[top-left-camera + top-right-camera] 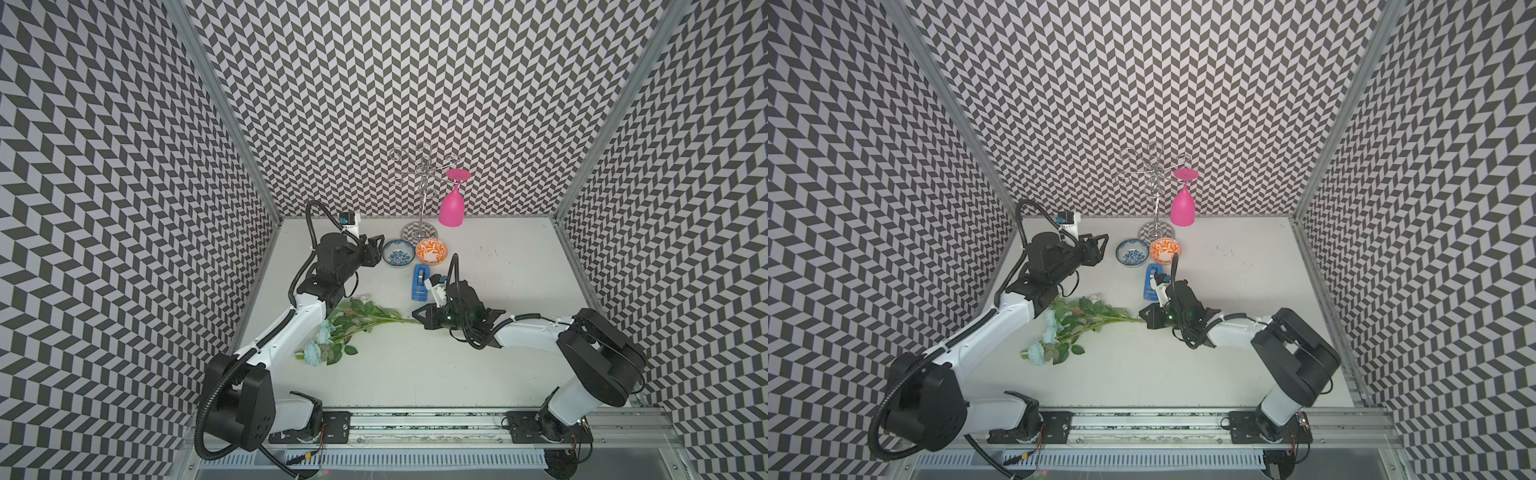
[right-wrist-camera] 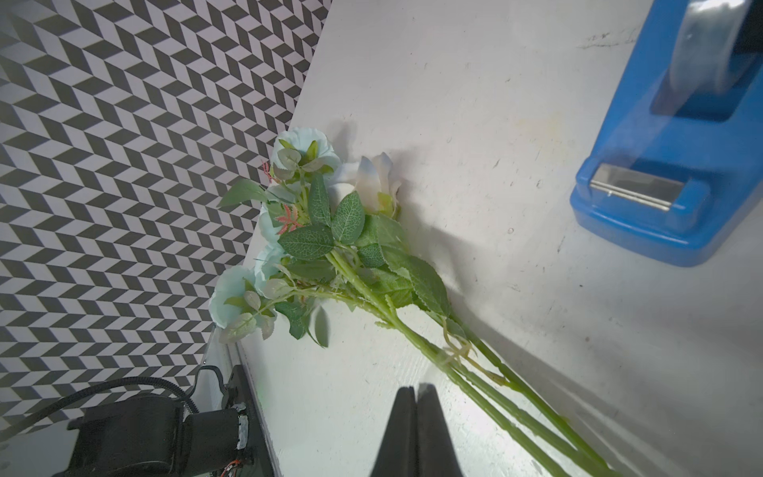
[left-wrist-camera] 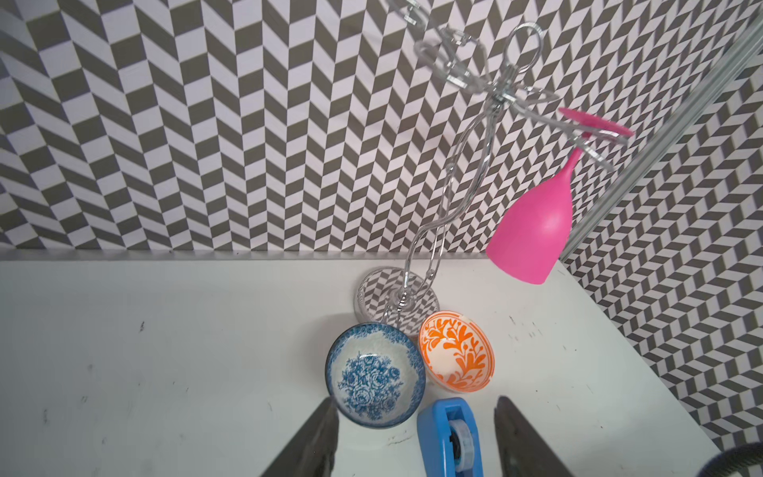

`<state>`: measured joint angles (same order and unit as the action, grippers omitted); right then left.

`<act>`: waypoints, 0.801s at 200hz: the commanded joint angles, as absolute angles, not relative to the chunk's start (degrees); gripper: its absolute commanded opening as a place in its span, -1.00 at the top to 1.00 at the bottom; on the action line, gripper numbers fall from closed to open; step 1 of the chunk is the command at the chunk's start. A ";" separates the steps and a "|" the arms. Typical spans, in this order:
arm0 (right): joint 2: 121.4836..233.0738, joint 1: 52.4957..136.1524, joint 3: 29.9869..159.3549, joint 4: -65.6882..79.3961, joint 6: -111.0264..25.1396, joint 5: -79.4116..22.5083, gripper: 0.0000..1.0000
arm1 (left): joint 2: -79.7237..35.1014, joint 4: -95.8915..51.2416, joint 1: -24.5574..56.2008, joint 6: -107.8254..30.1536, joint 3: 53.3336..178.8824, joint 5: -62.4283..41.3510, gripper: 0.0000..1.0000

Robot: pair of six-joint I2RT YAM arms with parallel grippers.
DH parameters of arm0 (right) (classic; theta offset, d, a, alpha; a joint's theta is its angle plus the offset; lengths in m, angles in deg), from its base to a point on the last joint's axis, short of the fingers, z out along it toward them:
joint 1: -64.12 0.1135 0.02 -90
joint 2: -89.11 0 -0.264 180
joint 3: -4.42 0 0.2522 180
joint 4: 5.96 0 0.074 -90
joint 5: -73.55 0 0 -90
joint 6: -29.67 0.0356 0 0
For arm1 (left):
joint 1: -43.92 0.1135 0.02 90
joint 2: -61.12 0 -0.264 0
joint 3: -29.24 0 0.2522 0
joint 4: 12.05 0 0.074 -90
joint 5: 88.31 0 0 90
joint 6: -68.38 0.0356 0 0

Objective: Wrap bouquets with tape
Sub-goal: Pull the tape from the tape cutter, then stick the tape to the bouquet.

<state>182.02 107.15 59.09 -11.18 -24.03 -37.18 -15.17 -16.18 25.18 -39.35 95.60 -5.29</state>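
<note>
The bouquets (image 1: 353, 324) (image 1: 1077, 322) are one bunch of pale blue-white blooms, green leaves and long stems, lying flat on the white table at centre-left. Its stem ends point at my right gripper (image 1: 416, 312) (image 1: 1142, 312). In the right wrist view that gripper (image 2: 415, 390) is shut with nothing visible between its fingers, just beside the stems (image 2: 475, 384). The tape (image 1: 419, 282) (image 2: 669, 165), a clear roll in a blue dispenser, stands just behind it. My left gripper (image 1: 375, 250) (image 3: 416, 398) hovers open and empty beside the blue bowl, with the dispenser's end (image 3: 448, 437) showing between its fingers.
A blue-patterned bowl (image 1: 398, 253) and an orange-patterned bowl (image 1: 432, 251) sit side by side behind the dispenser. A wire glass rack (image 1: 422, 187) stands against the back wall with a pink goblet (image 1: 452, 208) hanging upside down. Patterned walls enclose three sides.
</note>
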 commanded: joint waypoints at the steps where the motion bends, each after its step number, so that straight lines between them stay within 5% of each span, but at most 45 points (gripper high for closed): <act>1: 180.27 108.83 57.87 -15.56 -22.05 -37.42 1.00 | -14.62 -12.41 25.02 -40.60 92.90 -3.16 -0.20; 160: 184.75 112.45 55.93 -13.78 -17.94 -36.34 0.81 | -13.03 -9.81 25.11 -37.66 86.60 0.41 -0.19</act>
